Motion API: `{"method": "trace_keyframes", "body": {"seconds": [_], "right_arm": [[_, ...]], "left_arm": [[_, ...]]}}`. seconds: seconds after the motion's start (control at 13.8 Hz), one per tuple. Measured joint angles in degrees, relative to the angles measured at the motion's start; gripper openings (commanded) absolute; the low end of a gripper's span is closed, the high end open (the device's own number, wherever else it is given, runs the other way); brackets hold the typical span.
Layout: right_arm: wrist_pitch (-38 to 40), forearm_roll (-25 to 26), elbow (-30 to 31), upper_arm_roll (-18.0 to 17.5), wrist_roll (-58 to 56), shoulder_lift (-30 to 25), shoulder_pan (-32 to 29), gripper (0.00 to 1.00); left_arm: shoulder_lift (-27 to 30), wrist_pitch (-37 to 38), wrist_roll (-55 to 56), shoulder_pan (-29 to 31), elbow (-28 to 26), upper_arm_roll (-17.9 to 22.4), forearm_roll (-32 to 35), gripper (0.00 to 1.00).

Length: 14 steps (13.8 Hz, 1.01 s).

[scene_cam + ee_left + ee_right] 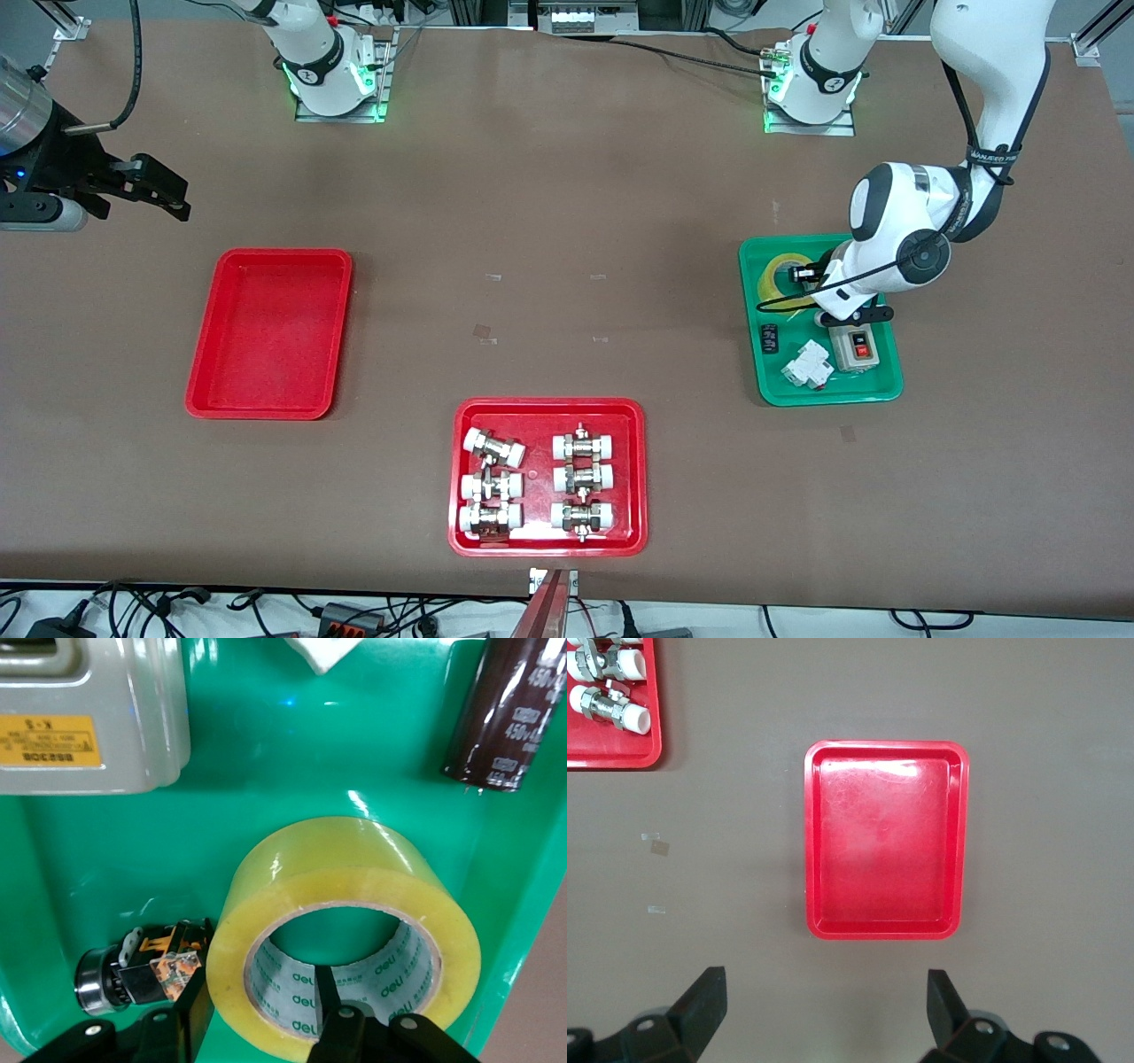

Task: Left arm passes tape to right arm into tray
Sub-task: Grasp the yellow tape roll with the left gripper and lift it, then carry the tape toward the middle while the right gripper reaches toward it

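Note:
The tape [778, 276] lies flat in the green tray [833, 394], at the end of that tray farthest from the front camera. In the left wrist view the tape [354, 859] is a yellowish roll with a white printed core. My left gripper [803, 274] is low over it. In the left wrist view my left gripper [261, 957] is open and straddles the roll's wall, one finger inside the core and one against the outside. My right gripper [164, 190] is open and empty in the air above the table near the plain red tray [266, 409]. In the right wrist view my right gripper [824, 992] shows with that tray [886, 930] below it.
The green tray also holds a grey switch box [858, 347], a white breaker [808, 363], a dark capacitor [509, 713] and a small orange-and-black part [133, 970] right beside the tape. A red tray with pipe fittings [547, 545] lies near the front camera.

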<state>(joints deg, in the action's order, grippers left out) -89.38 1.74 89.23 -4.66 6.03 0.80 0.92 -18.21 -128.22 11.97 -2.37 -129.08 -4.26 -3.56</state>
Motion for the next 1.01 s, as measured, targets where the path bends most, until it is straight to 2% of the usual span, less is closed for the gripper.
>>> {"method": "trace_keyframes", "body": {"seconds": [0.07,0.36,0.51,0.8,1.01], "right_arm": [[0.0,0.0,0.0,0.0,0.0,0.0,0.0,1.00],[0.0,0.0,0.0,0.0,0.0,0.0,0.0,1.00],[0.0,0.0,0.0,0.0,0.0,0.0,0.0,1.00],[0.0,0.0,0.0,0.0,0.0,0.0,0.0,1.00],[0.0,0.0,0.0,0.0,0.0,0.0,0.0,1.00]], "left_arm": [[-0.1,0.0,0.0,0.1,0.0,0.1,0.0,0.01],[-0.1,1.2,0.0,0.7,0.9,0.2,0.0,0.01],[-0.2,6.5,0.0,0.7,3.9,0.2,0.0,0.01],[1.4,20.8,-0.3,0.4,16.6,-0.2,0.0,0.01],[3.0,30.4,-0.5,-0.1,28.6,-4.5,-0.2,0.01]]}}
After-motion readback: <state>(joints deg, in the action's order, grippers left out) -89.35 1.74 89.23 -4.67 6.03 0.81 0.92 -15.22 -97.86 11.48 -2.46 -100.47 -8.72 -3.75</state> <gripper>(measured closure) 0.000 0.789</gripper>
